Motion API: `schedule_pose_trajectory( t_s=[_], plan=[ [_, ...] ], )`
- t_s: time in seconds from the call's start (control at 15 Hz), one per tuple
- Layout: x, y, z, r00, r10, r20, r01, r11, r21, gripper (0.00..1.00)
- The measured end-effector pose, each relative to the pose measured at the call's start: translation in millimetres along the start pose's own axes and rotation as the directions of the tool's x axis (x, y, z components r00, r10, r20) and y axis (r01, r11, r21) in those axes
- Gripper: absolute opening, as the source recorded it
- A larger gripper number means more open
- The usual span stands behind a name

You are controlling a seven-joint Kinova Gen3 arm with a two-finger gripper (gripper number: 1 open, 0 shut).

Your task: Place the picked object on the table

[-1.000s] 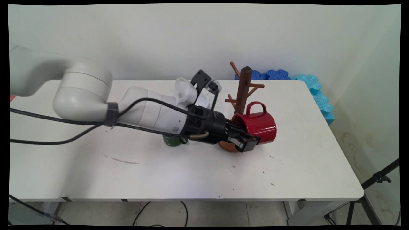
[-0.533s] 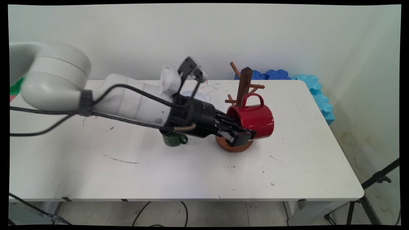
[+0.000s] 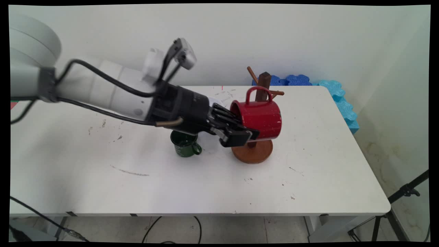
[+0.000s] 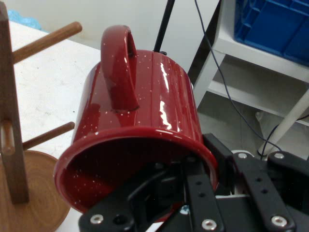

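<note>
My gripper (image 3: pixel 245 129) is shut on the rim of a red speckled mug (image 3: pixel 259 115), one finger inside and one outside. The mug lies on its side in the air with its handle (image 3: pixel 259 92) pointing up. It hangs just in front of a brown wooden mug tree (image 3: pixel 263 82), above the tree's round base (image 3: pixel 253 152). In the hand view the red mug (image 4: pixel 140 121) fills the middle, its mouth facing the gripper (image 4: pixel 203 186), and the mug tree's post (image 4: pixel 12 125) with its pegs stands at the left.
A small dark green mug (image 3: pixel 185 144) stands upright on the white table (image 3: pixel 325 164) under the arm, left of the tree's base. Blue foam pieces (image 3: pixel 337 99) lie at the table's back right corner. A tripod leg (image 3: pixel 404 190) stands at the right.
The arm has lifted the red mug up and to the left, from the height of the tree's lower pegs to that of its upper pegs. The green mug and the base are now uncovered.
</note>
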Motion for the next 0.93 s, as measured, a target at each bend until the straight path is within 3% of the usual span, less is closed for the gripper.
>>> schedule_pose_trajectory(
  t_s=[0.47, 0.93],
  plan=[
    [13.4, -1.5, -38.4, 0.992, 0.1, 0.074, -0.099, 0.995, -0.021, 0.0],
    [24.2, -8.4, -74.5, 0.952, 0.174, 0.253, -0.179, 0.984, -0.003, 0.0]
  ],
)
